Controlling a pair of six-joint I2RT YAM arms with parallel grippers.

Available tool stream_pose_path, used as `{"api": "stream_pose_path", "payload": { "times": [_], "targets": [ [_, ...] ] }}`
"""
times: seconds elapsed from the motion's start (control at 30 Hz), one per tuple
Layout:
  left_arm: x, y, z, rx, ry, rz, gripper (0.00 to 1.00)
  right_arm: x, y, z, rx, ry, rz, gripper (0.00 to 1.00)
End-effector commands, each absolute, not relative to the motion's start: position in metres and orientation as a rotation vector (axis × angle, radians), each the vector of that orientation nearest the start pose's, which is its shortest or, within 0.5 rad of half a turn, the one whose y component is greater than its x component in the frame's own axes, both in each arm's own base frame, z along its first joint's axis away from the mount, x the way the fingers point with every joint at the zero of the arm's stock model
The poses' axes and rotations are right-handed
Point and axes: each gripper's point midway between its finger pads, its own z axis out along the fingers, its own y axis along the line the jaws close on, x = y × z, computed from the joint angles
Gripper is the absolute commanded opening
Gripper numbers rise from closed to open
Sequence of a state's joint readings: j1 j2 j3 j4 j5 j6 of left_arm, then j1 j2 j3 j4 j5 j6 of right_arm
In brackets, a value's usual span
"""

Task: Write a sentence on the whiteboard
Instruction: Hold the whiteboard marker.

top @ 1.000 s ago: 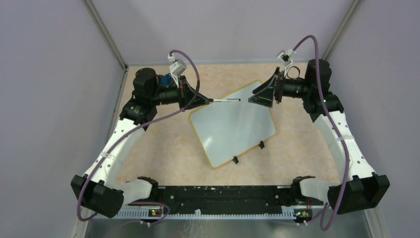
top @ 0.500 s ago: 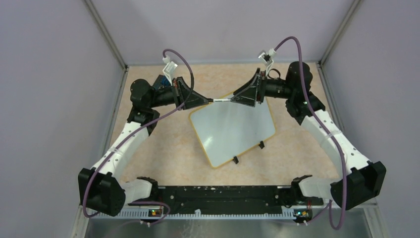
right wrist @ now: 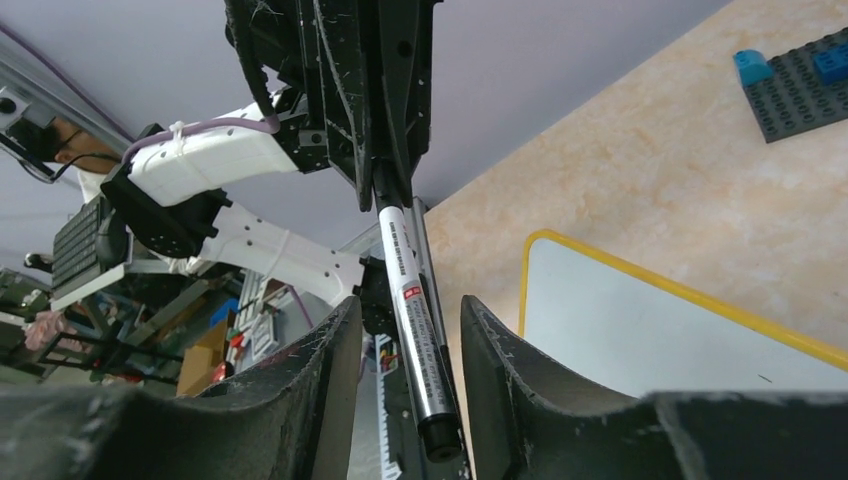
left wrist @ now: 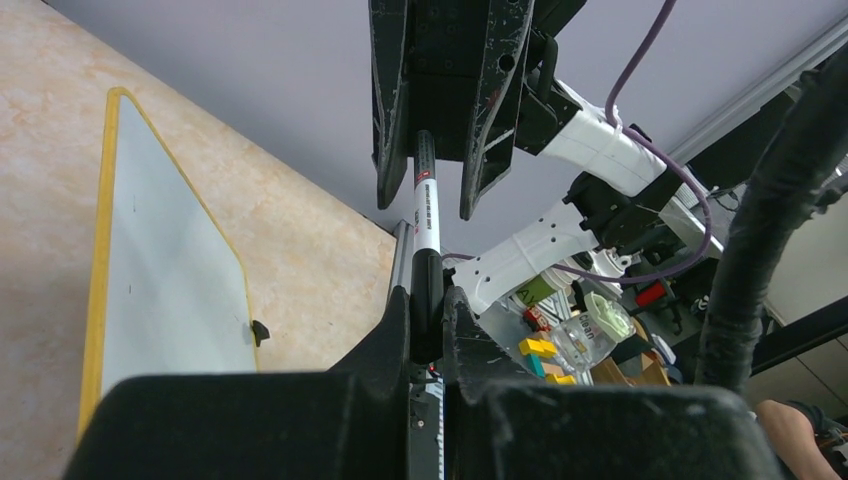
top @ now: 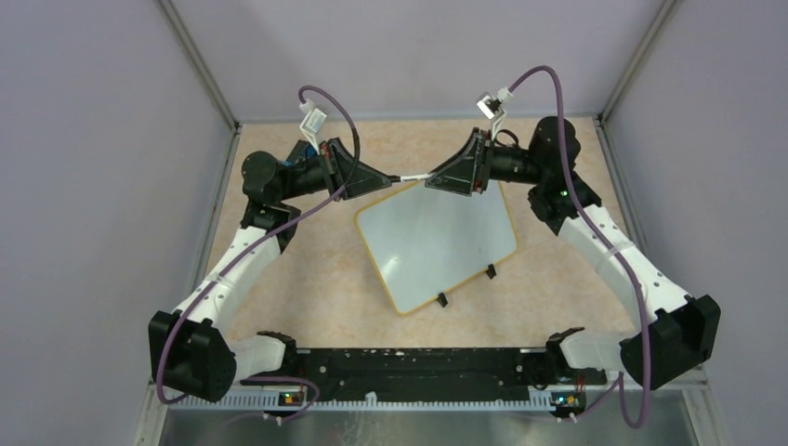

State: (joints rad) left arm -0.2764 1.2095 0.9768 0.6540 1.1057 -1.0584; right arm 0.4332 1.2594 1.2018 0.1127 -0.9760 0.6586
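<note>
Above the whiteboard (top: 437, 243), the left gripper (top: 388, 177) clamps a marker (top: 409, 177); the right gripper (top: 430, 179), jaws half open, straddles its far end without gripping.

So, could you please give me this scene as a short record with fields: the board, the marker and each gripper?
whiteboard: lies on the table, turned at an angle; no writing visible
marker: held in the air over the board's far corner, between the two grippers
left gripper: shut on one end of the marker
right gripper: open; fingers on both sides of the marker's other end, gaps visible
writing step: not yet begun
</note>
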Motion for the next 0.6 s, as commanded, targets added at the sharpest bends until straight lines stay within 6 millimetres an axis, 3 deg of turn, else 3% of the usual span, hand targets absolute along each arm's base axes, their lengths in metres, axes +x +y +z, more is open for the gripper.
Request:
{"api": "stream_pose_path", "payload": {
  "times": [0.0, 0.57],
  "targets": [
    [0.242, -0.248, 0.398, 0.584, 1.482, -1.681, 0.00, 0.236, 0.297, 0.399, -0.712, 1.596, 1.586, 0.38],
    [0.243, -0.260, 0.388, 0.598, 1.516, -1.684, 0.00, 0.231, 0.310, 0.401, -0.726, 1.590, 1.658, 0.37]
  ]
}}
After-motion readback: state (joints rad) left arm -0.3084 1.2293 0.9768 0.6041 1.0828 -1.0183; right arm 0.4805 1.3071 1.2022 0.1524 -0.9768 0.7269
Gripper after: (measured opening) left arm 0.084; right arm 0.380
